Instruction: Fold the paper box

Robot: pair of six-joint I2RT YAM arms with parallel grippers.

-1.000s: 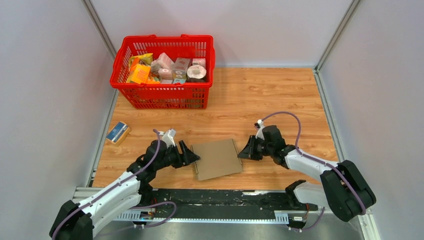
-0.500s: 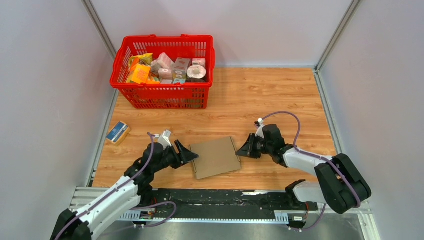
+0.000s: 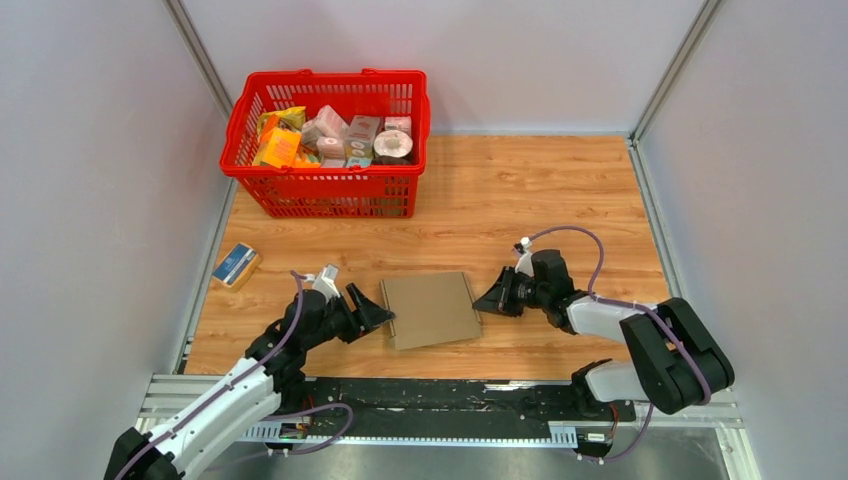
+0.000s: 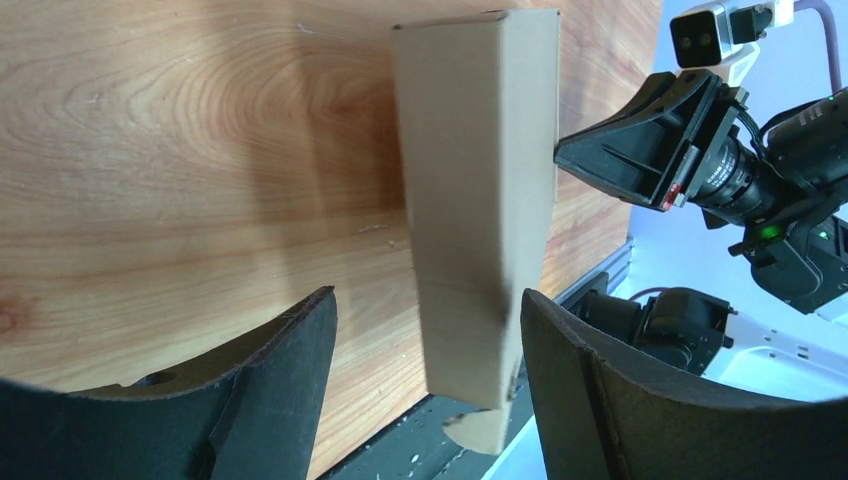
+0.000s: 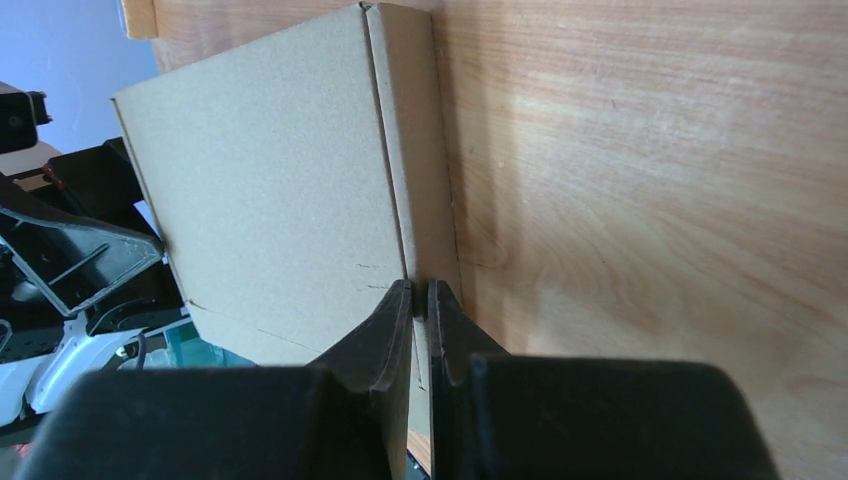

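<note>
The paper box (image 3: 430, 310) lies flat on the wooden table, plain brown cardboard, near the front edge. My left gripper (image 3: 372, 308) is open at its left end. In the left wrist view the box (image 4: 478, 200) runs away from the camera and its near end sits between the wide-spread fingers (image 4: 300, 350) without touching them. My right gripper (image 3: 487, 300) is shut, its tips against the box's right side. The right wrist view shows that gripper (image 5: 420, 288) pressed to the narrow side strip of the box (image 5: 280, 190).
A red basket (image 3: 325, 195) full of groceries stands at the back left. A small blue-and-tan packet (image 3: 236, 264) lies by the left wall. The black base rail (image 3: 430, 395) runs just in front of the box. Grey walls close both sides.
The box has turned a little and slid slightly away from the rail. My right gripper stayed at its edge. The left gripper barely moved, staying open.
</note>
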